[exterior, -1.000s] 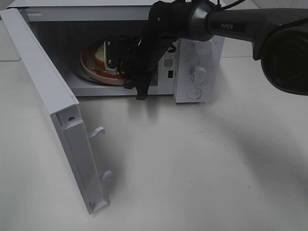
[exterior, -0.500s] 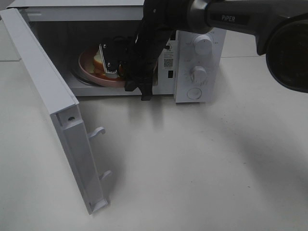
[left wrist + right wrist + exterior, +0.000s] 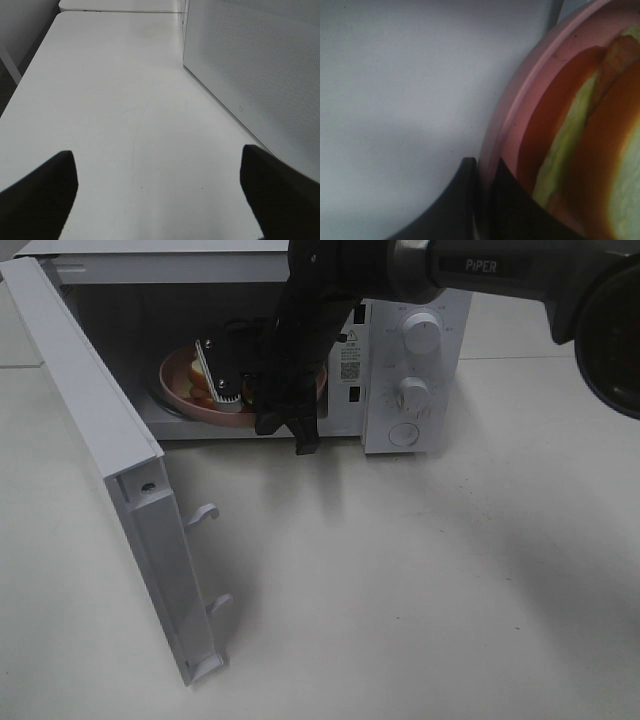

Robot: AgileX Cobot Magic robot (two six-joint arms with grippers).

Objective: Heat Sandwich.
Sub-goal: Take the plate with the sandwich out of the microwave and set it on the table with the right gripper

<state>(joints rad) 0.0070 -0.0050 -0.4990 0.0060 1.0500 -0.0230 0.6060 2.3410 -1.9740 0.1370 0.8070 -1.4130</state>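
Surface: white table (image 3: pixel 420 570), microwave (image 3: pixel 415 370) door open.
Right gripper (image 3: pixel 482 200): inside microwave, pinching pink plate (image 3: pixel 505 125) rim beside sandwich (image 3: pixel 580 150).
Left gripper (image 3: pixel 157 192): spread wide, empty.

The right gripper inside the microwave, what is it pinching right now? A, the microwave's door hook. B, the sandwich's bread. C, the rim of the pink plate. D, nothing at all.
C: the right wrist view shows the right gripper with one finger on each side of the pink plate rim, jaws closed on it, while the sandwich lies untouched on the plate.
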